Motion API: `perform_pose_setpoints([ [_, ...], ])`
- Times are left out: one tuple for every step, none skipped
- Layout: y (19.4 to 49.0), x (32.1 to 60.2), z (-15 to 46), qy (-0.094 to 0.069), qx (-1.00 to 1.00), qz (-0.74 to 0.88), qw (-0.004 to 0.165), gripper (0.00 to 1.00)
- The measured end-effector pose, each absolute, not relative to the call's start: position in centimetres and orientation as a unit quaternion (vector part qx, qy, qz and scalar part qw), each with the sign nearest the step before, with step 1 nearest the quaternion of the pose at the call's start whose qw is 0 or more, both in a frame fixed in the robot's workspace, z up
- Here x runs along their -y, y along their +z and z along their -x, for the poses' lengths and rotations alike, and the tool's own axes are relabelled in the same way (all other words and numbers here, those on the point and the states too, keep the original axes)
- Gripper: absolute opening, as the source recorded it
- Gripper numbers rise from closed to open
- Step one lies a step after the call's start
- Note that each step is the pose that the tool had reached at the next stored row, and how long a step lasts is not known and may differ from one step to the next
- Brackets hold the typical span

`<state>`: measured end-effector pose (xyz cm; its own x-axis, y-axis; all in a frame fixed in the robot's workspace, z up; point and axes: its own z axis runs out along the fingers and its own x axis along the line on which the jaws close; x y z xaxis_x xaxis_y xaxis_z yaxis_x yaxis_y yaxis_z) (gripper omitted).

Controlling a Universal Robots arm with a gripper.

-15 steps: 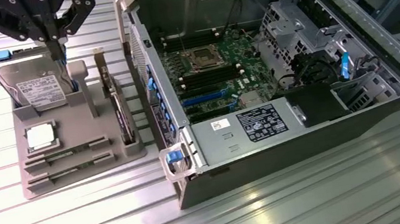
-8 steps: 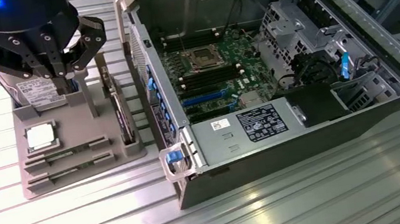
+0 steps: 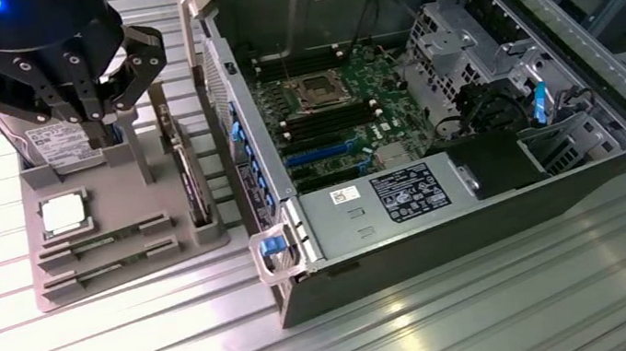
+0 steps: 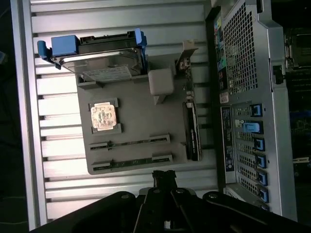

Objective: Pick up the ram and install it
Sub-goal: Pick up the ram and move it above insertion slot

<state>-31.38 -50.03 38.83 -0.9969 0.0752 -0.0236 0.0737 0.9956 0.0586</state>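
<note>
A robot arm's gripper [image 3: 105, 132] hangs with its fingers pressed together and nothing between them, poised over the hard-drive end of a grey parts tray [image 4: 146, 116]. Its black body runs off the frame edge in the exterior view and covers part of the hard drive [image 4: 104, 53] beneath it. The ram [image 4: 131, 143] sits edge-up in a slot at the tray's opposite end, below the fingertips and well apart from them, past the processor [image 4: 103, 116]; a second stick [image 4: 129, 162] lies just beside it in a parallel slot, and both are seen so thin that their chips cannot be made out. Counted on the tray: one hard drive in a blue carrier, one square silver processor, two narrow sticks and one dark expansion card [image 4: 193, 131] standing on edge along the side nearest the computer. Beyond that card, farther from the gripper, one tower case [image 3: 264, 15] lies open on its side, its green motherboard [image 3: 328, 108] exposed — the drive cage and cables inside are dim. Everything rests on a ribbed aluminium table [image 3: 496, 316] that catches the light; the room behind the case is dark and cluttered, hard to read.
</note>
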Motion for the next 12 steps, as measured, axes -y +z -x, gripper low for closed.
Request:
perform_pose_setpoints([
  [38.82, 50.04, 31.39, 0.028, -0.999, -0.019, 0.012, 0.1],
  [38.79, 50.04, 31.38, 0.029, -0.999, 0.009, 0.012, 0.1],
  [38.76, 50.03, 31.38, 0.029, -0.999, 0.039, 0.011, 0.1],
  [38.75, 50.03, 31.38, 0.029, -0.998, 0.055, 0.01, 0.1],
  [38.73, 50.03, 31.38, 0.029, -0.997, 0.069, 0.01, 0.1],
  [38.7, 50.03, 31.38, 0.029, -0.995, 0.092, 0.009, 0.1],
  [38.67, 50.04, 31.38, 0.03, -0.993, 0.113, 0.009, 0.1],
  [38.65, 50.04, 31.39, 0.03, -0.991, 0.13, 0.008, 0.1],
  [38.63, 50.03, 31.38, 0.03, -0.988, 0.154, 0.007, 0.1],
  [38.61, 50.03, 31.38, 0.03, -0.985, 0.169, 0.007, 0.1],
  [38.59, 50.04, 31.38, 0.03, -0.982, 0.185, 0.006, 0.1],
  [38.57, 50.03, 31.38, 0.03, -0.978, 0.205, 0.006, 0.1],
])
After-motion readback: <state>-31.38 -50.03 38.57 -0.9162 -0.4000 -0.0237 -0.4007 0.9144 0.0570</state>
